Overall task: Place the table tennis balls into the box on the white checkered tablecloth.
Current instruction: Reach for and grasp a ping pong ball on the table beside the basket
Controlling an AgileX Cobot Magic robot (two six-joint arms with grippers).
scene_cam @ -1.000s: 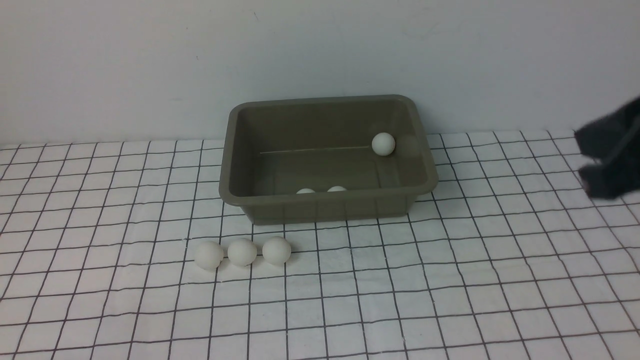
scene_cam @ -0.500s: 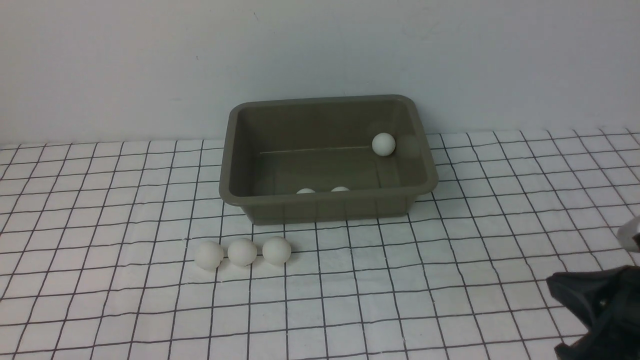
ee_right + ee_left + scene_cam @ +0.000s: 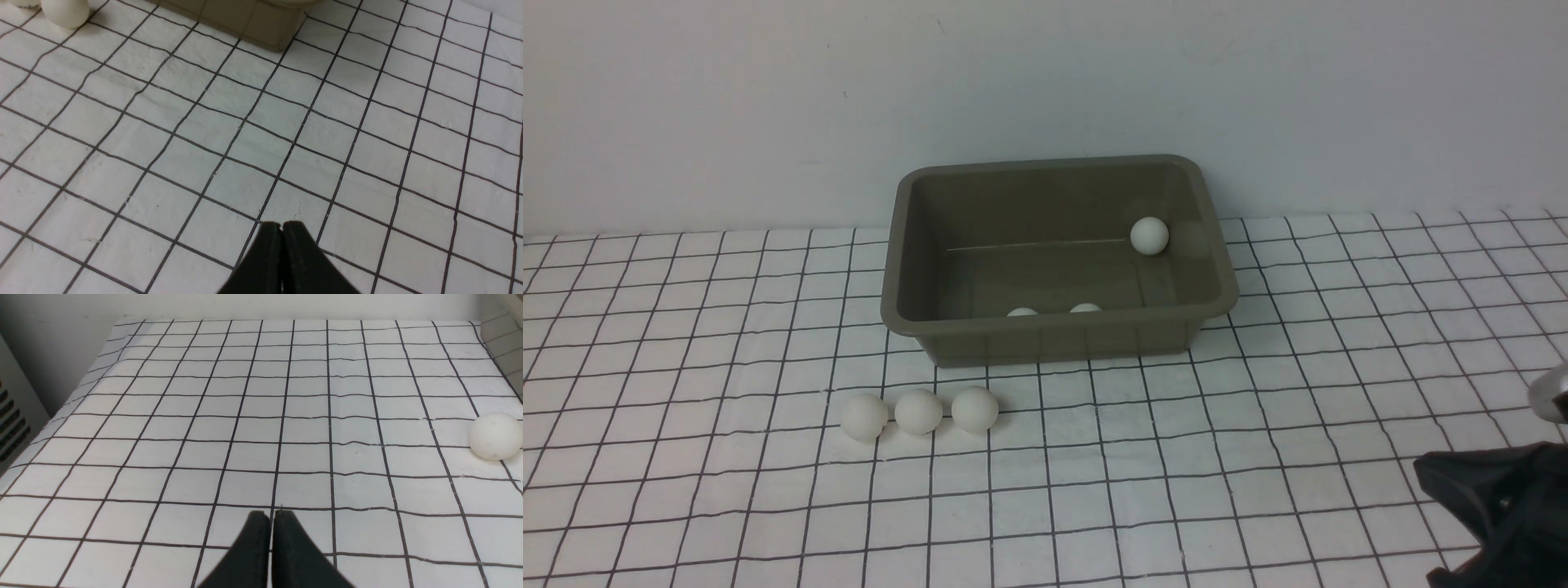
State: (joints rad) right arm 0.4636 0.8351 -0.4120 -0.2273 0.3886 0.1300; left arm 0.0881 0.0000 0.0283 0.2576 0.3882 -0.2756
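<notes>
The right gripper hangs low over the white checkered tablecloth with its two black fingers pressed together and nothing between them. The left gripper is likewise closed tight and empty above bare cloth. This reads as a pause between picks, with neither arm carrying a ball. Ahead of the right gripper and well off to its left stands the box. Three table tennis balls show inside it: one against the far right wall and two just peeping over the near wall, which may hide more. Nearer than the box and further to the left, three balls lie in a tight row on the cloth, touching or nearly so and not yet moved. One of them lies ahead of the left gripper and off to one side, so that arm looks the closer. The next move calls for parting the fingers, swinging over an end ball and lowering around it without nudging its neighbours, which would roll freely. The cloth is slightly wrinkled. It runs back to a plain pale wall, and a grey vented panel stands at its far left edge.
</notes>
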